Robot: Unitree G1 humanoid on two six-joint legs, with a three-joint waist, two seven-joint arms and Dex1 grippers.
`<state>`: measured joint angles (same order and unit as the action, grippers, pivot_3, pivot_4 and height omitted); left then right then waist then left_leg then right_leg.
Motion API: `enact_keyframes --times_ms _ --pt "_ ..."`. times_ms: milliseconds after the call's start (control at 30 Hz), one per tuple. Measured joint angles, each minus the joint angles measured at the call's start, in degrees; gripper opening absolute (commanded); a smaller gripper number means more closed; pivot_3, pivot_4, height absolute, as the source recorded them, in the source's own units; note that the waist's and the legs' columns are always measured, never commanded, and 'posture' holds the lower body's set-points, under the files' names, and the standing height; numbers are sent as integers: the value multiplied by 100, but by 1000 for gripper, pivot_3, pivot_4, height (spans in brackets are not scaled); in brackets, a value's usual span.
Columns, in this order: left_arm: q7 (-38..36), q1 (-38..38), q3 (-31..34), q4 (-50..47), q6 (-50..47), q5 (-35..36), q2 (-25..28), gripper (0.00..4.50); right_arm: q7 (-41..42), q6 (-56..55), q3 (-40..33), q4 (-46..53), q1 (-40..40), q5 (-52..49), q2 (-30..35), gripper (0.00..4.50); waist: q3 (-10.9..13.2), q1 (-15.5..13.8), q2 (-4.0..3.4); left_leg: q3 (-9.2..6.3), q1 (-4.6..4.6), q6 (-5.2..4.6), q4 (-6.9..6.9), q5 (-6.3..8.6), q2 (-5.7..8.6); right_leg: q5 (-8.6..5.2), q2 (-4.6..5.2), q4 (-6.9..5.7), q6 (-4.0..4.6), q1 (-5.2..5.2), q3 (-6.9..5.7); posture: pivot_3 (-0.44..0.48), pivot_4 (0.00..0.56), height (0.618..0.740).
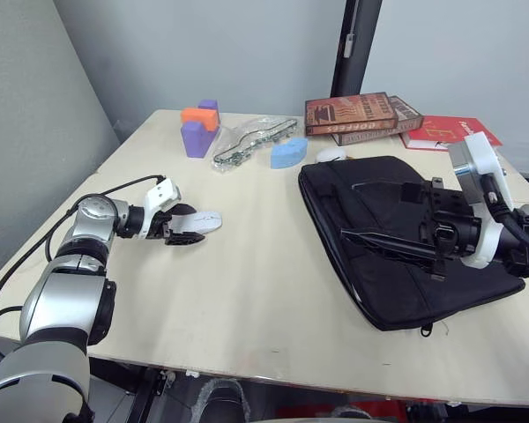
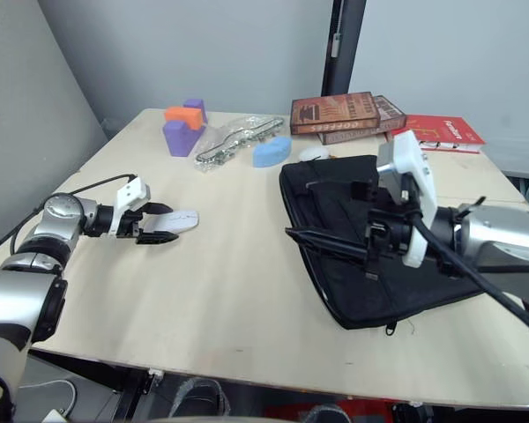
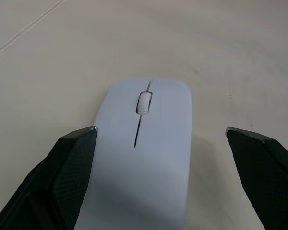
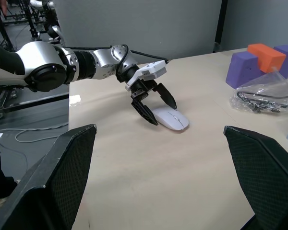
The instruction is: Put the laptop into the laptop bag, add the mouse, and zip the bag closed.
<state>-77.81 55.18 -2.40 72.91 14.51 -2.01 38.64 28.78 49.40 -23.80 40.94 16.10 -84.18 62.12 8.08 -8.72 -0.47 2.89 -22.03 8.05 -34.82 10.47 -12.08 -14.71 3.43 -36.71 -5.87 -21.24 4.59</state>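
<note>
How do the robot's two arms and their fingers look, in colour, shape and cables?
Both arms are silver-grey metal with black joints and loose black cables. The left gripper and right gripper each have a white wrist housing and two black tapered fingers with a fine mesh texture.

Some lettering is legible on the stacked books (image 1: pixel 361 115).

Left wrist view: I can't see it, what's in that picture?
A flat glossy white oval mouse lies on the pale wooden table, between the left gripper's two black jaws, which stand wide open on either side without touching it.
</note>
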Motion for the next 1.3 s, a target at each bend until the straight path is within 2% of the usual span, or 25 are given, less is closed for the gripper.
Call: enact_keyframes --times_ms 233,800,1067,1167,1233,1300 --pt "34 -142 -116 64 -43 -257 -36 4500 -68 -26 92 -31 109 -1 -7 4456 -3 14 2 0 2 3 2 1 0 0 1 1 1 1 -1 0 150 740" --pt "-705 -67 0 55 -304 -231 129 4500 2 -88 496 -234 367 206 -238 4456 -3 14 4 0 2 5 35 0 0 2 1 30 -3 -1 -8 0 150 740" --pt "-760 3 -46 55 -263 -316 171 4500 1 -88 618 -235 445 254 -280 4456 -3 3 4 0 -2 5 59 -1 0 3 0 53 -5 0 -14 0 150 740" --pt "-769 0 -111 55 -75 -343 172 3711 -12 -88 631 -235 460 259 -297 4500 -2 1 4 0 -1 6 64 -1 0 3 0 56 -5 0 -15 0 150 740" --pt "-801 0 -139 55 17 -358 182 3019 -20 -88 631 -234 460 259 -305 4500 -2 1 4 0 -1 6 64 -1 0 3 0 56 -5 0 -15 0 150 740" --pt "-835 0 -178 49 124 -394 207 2845 -29 -88 631 -234 460 261 -346 4500 -2 3 4 0 1 6 64 -1 0 3 0 54 -5 0 -15 0 150 740"
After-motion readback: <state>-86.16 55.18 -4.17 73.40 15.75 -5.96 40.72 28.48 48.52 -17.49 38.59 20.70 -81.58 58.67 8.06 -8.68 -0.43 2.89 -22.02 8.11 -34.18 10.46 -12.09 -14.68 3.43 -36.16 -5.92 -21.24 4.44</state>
